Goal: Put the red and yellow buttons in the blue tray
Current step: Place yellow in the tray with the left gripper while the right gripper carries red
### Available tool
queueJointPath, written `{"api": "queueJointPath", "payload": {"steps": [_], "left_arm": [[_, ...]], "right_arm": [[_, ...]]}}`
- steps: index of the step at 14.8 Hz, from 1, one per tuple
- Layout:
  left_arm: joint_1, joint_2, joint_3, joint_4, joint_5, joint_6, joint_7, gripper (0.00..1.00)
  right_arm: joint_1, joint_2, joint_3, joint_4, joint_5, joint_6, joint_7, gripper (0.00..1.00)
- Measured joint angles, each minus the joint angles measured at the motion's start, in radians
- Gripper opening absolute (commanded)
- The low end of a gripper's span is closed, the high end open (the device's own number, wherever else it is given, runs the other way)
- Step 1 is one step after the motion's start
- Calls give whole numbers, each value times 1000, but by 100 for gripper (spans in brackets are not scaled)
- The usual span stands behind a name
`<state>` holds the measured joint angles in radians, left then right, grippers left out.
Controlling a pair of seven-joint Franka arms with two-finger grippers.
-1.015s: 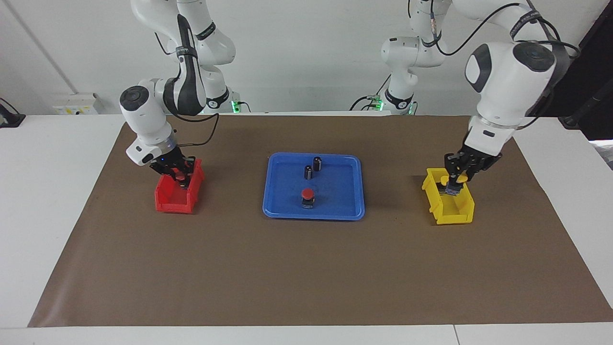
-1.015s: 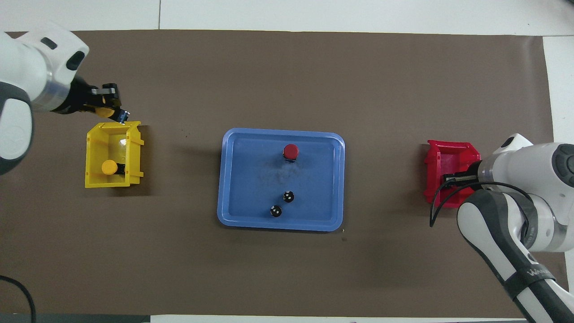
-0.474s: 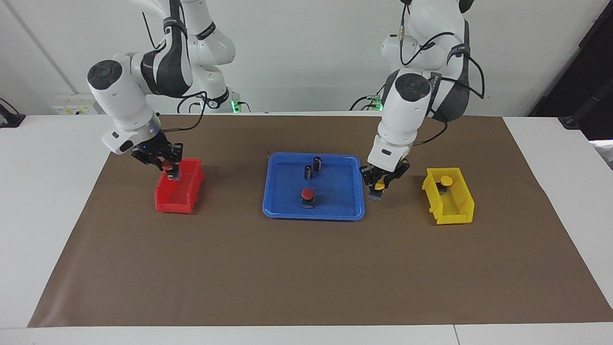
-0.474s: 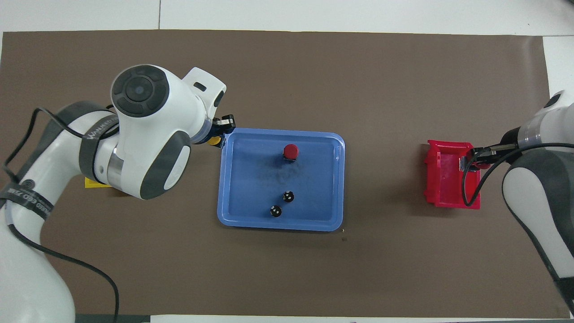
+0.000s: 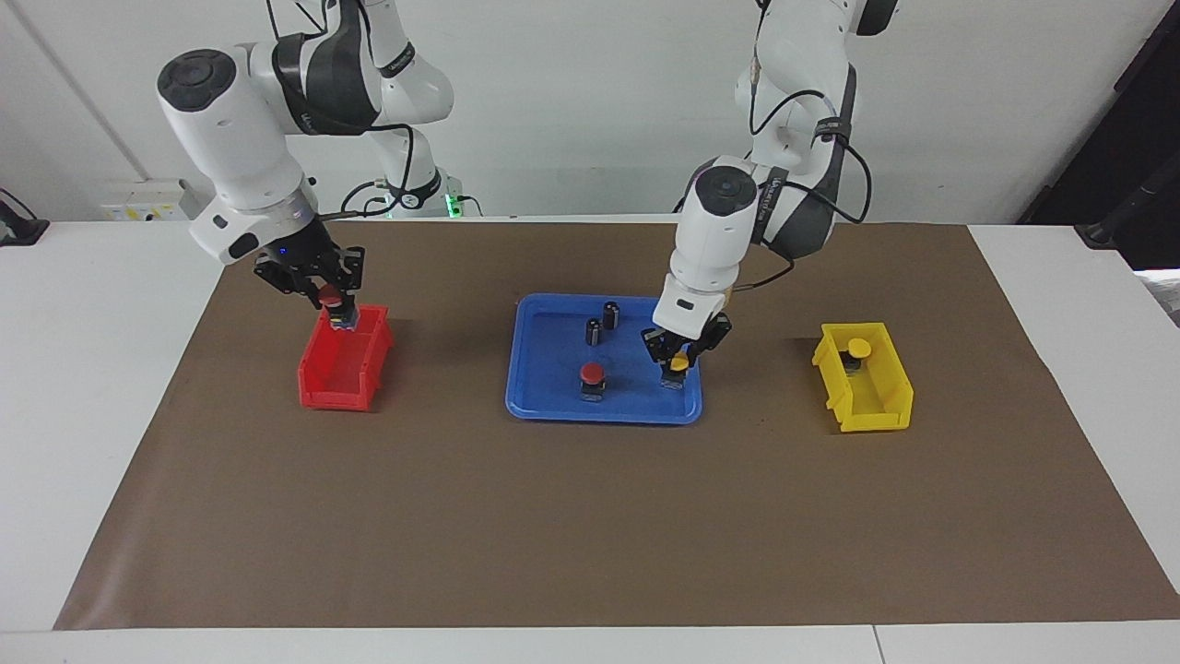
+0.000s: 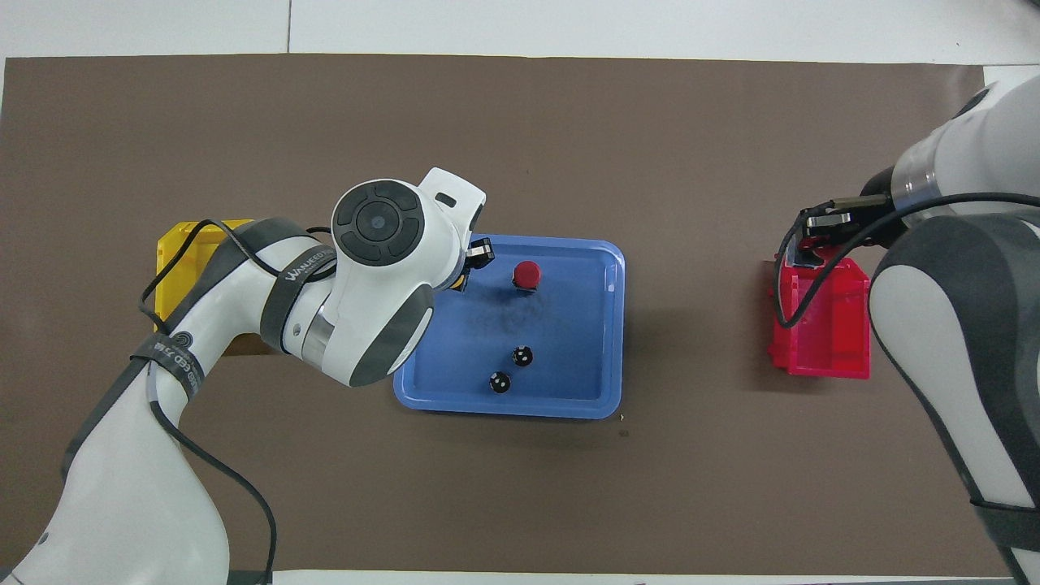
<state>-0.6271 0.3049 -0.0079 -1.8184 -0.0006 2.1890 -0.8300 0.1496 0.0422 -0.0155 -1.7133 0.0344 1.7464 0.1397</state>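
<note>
My left gripper (image 5: 679, 367) is shut on a yellow button (image 5: 679, 362) and holds it above the blue tray (image 5: 604, 417), near the tray's rim toward the left arm's end. In the overhead view the left gripper (image 6: 470, 270) is mostly covered by the arm. A red button (image 5: 592, 373) stands in the tray and also shows in the overhead view (image 6: 526, 274). My right gripper (image 5: 336, 309) is shut on a second red button (image 5: 329, 297), raised over the red bin (image 5: 341, 378). Another yellow button (image 5: 859, 348) lies in the yellow bin (image 5: 867, 387).
Two small dark cylinders (image 5: 594, 330) (image 5: 610, 314) stand in the tray, nearer to the robots than the red button. A brown mat (image 5: 590, 535) covers the table. In the overhead view the left arm hides most of the yellow bin (image 6: 175, 252).
My left gripper carried the yellow button from the yellow bin across to the blue tray and lowered it. My right gripper lifted the red button up out of the red bin.
</note>
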Motion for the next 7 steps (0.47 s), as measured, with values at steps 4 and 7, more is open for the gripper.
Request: {"api": "queueJointPath", "payload": {"steps": [4, 7], "left_arm": [[-22, 32, 0, 0, -2, 31, -36, 5], [-37, 39, 0, 0, -10, 53, -64, 33]], "right_arm": [[46, 23, 2, 12, 8, 37, 91, 23], [78, 37, 2, 12, 10, 82, 155, 23]]}}
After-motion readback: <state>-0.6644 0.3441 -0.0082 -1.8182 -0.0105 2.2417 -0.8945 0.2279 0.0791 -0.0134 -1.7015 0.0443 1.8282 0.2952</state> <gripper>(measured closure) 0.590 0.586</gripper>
